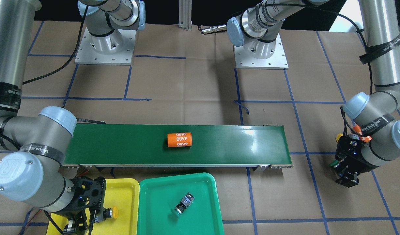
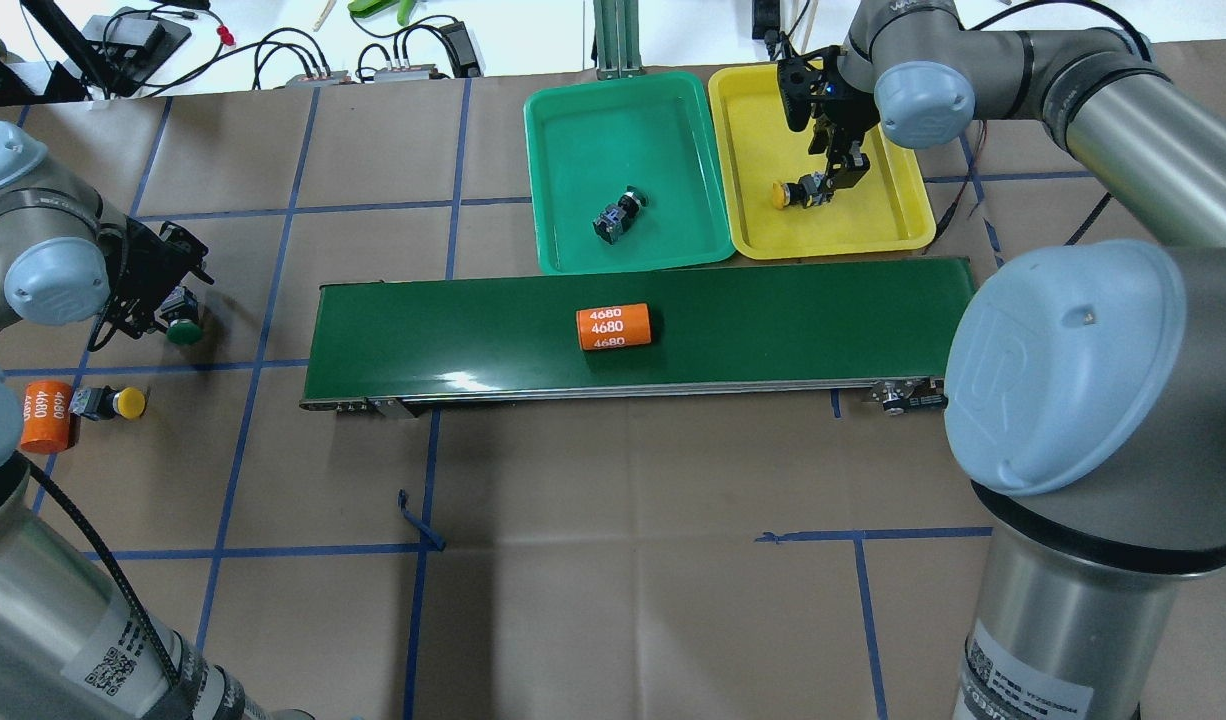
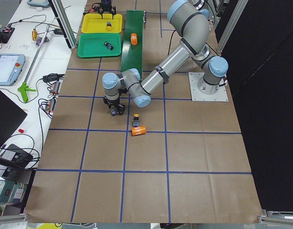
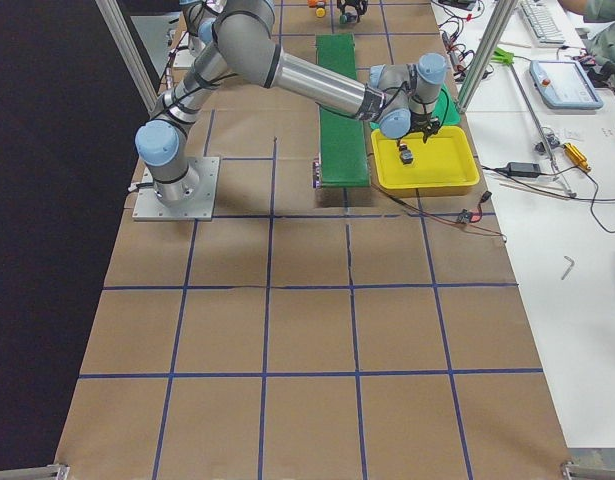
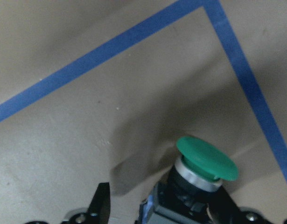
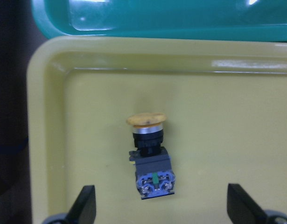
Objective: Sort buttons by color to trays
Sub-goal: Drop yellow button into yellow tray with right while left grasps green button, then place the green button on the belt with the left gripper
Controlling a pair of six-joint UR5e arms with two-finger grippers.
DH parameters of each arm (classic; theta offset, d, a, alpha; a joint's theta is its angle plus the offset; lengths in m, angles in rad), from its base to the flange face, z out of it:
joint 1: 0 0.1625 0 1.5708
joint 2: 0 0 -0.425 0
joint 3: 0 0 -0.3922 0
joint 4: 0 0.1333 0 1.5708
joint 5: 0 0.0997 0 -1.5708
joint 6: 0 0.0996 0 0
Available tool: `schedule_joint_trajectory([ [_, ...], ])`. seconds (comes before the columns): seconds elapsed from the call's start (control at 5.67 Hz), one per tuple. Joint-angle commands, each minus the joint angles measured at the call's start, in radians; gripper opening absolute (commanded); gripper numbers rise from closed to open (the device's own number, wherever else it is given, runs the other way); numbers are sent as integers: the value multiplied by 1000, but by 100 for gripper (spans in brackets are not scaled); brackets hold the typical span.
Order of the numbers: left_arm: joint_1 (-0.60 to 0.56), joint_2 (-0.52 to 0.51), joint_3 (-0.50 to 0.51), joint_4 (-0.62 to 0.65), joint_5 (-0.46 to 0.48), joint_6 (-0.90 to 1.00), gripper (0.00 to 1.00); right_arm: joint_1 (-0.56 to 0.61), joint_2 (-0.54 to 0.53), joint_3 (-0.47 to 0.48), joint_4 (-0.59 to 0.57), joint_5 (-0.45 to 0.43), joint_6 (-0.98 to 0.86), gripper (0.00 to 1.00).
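Both parted | right hand [image 6: 162, 201] raised above yellow button [image 6: 150, 158] | left hand [image 5: 175, 211] astride green button [image 5: 206, 157]

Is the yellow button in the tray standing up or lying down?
Lying down: the button rests on the tray floor, cap pointing sideways.

Green button [image 2: 618, 212] in green tray [image 2: 593, 130], yellow button [image 2: 783, 194] in yellow tray [image 2: 873, 218]

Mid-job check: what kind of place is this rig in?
Probably a robotics lab test cell, not a factory line: a paper-covered table gridded with blue tape, a short conveyor belt, and a side bench strewn with cables and a teach pendant.
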Motion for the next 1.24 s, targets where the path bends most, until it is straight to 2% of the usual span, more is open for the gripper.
schedule_joint_trajectory([
  [0.0,2,4,-1,4,-4,-11,15,0,-163,22,222,-29,100,100],
  [0.18,-2,15,1,2,-3,-23,6,26,-281,86,288,-38,156,100],
  [0.35,-6,44,-1,-18,0,-96,5,45,-415,199,290,-56,206,100],
  [0.53,-9,119,-12,-141,-1,-209,7,48,-527,344,266,-73,207,100],
  [0.71,-42,201,-74,-177,-3,-327,7,48,-587,394,258,-75,208,100],
  [1.06,-181,315,-168,-182,7,-657,7,54,-583,370,258,-92,207,100],
])
